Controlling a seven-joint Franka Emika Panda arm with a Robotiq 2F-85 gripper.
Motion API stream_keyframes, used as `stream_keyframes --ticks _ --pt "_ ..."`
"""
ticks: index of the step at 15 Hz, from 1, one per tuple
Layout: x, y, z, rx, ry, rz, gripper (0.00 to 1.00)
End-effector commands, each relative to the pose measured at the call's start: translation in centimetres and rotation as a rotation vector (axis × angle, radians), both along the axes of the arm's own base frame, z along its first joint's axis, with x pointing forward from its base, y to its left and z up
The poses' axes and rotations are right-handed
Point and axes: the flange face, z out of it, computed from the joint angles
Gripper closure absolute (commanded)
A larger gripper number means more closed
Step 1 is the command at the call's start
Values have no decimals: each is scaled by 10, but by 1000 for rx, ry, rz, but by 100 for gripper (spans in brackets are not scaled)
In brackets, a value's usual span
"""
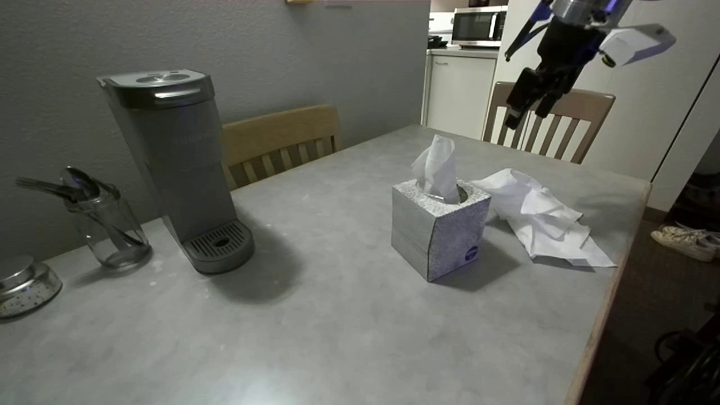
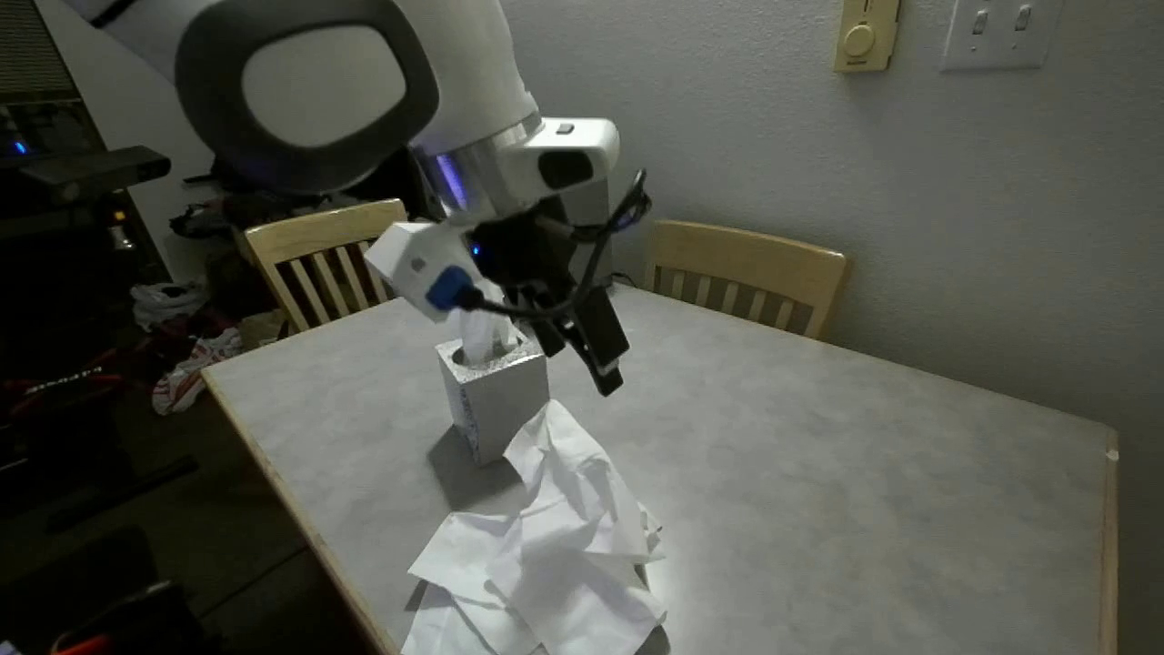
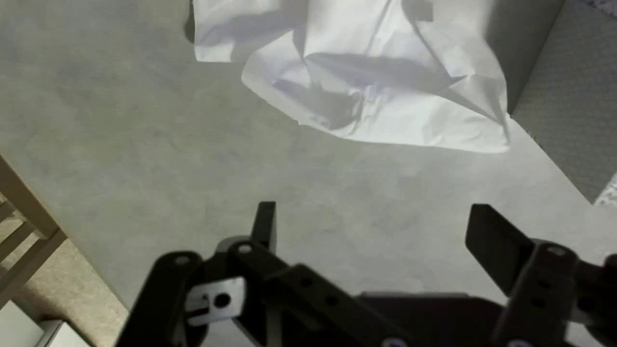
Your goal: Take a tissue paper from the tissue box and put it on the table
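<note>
The tissue box [image 1: 458, 236] stands upright on the grey table [image 1: 315, 343]. A white tissue paper [image 1: 437, 169] sticks up from its opening, partly hidden by the arm in an exterior view [image 2: 485, 338]. Creased white tissue sheets [image 1: 531, 211] lie in a loose heap on the table beside the box; they also show in an exterior view [image 2: 573, 537] and in the wrist view [image 3: 381, 96]. My gripper [image 1: 527, 116] is open and empty, raised above the table and apart from box and sheets. In the wrist view its fingers [image 3: 372, 214] are wide apart over bare table; the box side [image 3: 569, 111] is at right.
A tall grey coffee machine [image 1: 174, 163], a glass jar with utensils [image 1: 115, 233] and a small metal-topped container [image 1: 25, 289] stand along the wall side. Wooden chairs [image 1: 281, 138] [image 2: 746, 259] stand at the table edges. A cable [image 2: 536, 309] loops by the gripper.
</note>
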Motion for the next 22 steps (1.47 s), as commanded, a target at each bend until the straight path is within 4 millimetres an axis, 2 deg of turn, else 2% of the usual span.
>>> stream_keyframes --ticks 1,5,9,13,18,19,22 --pt "3 19 57 -37 -20 2 0" --pt "9 44 108 -57 -70 28 0" --pt "14 67 134 -61 -107 72 0" --pt "22 91 137 -7 -134 119 0" --pt "34 134 123 101 -129 213 0" --pt "24 126 129 82 -141 181 0" --pt "28 138 123 94 -130 199 0"
